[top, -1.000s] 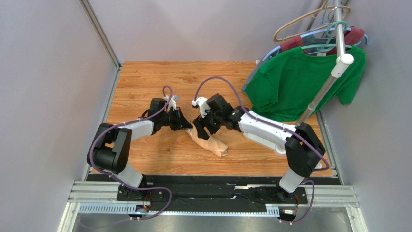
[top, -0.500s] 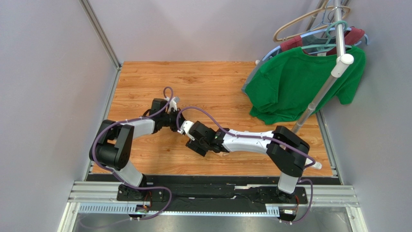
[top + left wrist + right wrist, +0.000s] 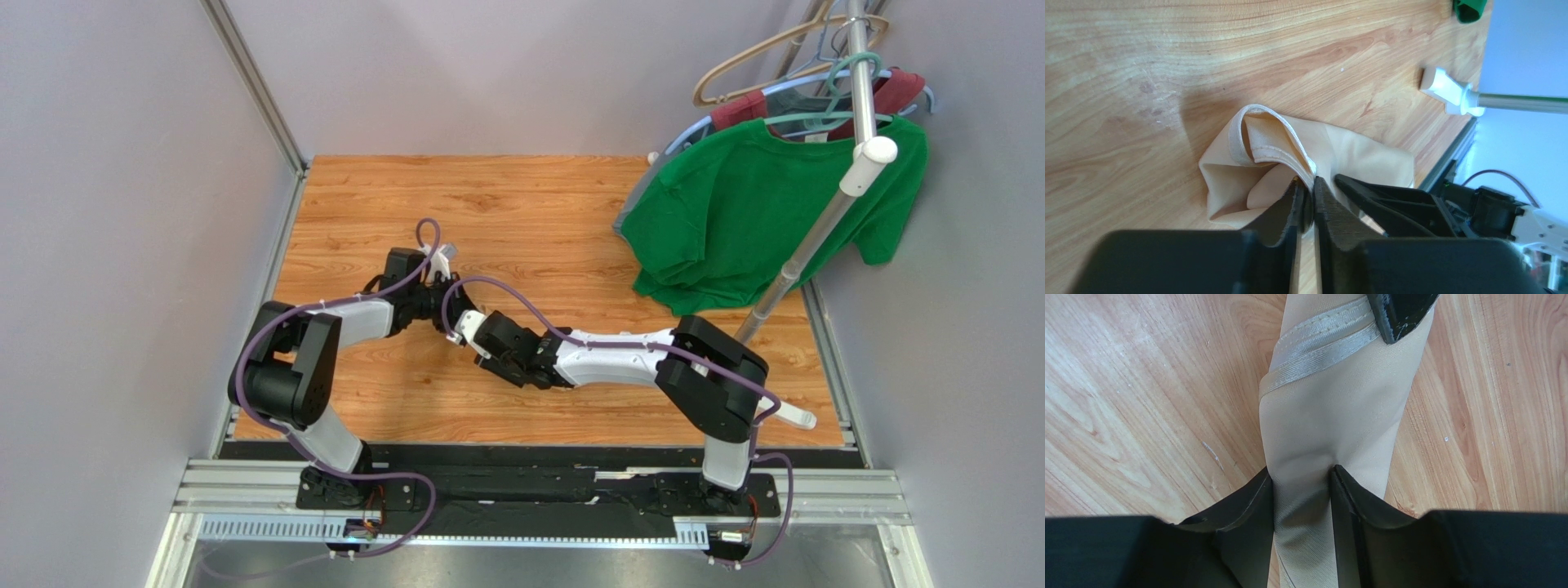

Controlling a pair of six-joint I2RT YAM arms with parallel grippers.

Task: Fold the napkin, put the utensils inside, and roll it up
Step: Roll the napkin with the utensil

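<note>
The napkin (image 3: 1247, 177) is a peach-tan cloth rolled into a loose tube on the wood table (image 3: 528, 208). My left gripper (image 3: 1309, 187) is shut on the napkin's hemmed edge at one end of the roll. My right gripper (image 3: 1303, 481) is closing across the middle of the napkin (image 3: 1333, 416), and the cloth is dented between its fingers (image 3: 1247, 508). In the top view the left gripper (image 3: 451, 309) and right gripper (image 3: 481, 337) meet at mid-table and cover the cloth. The utensils are hidden.
A green T-shirt (image 3: 748, 221) hangs on a rack at the back right, whose pole (image 3: 816, 233) slants down to the table. A white rack foot (image 3: 1444, 92) rests on the wood. Grey walls enclose the table, with a metal rail (image 3: 540, 490) along the near edge.
My right arm swung toward the near side and stretched out low over the roll, then its jaws began closing onto the napkin. The left gripper stayed in place, holding the cloth's edge.
</note>
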